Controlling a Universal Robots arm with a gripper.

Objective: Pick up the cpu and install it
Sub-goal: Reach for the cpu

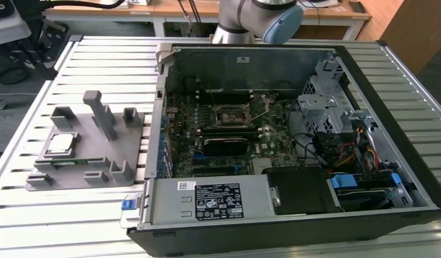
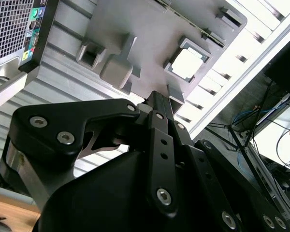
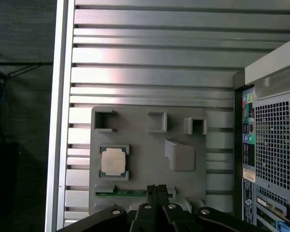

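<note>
The gripper [image 3: 157,187] is hanging with its fingers [image 3: 152,191] pressed together, gripping nothing. Just past the fingertips a green memory stick [image 3: 121,193] is lying in the grey holder tray [image 3: 145,145]. Further beyond and off to one side, the cpu [image 3: 113,161] is sitting flat in its square pocket, untouched. Farthest out, the computer case [image 3: 273,145] is resting on the slatted table [image 3: 150,72]

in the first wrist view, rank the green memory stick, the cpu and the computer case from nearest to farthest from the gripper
1. Long narrow green memory stick, in the grey holder slot beside the gripper.
2. Square silvery cpu, in its holder pocket.
3. Metal computer case, beyond the holder.
</note>
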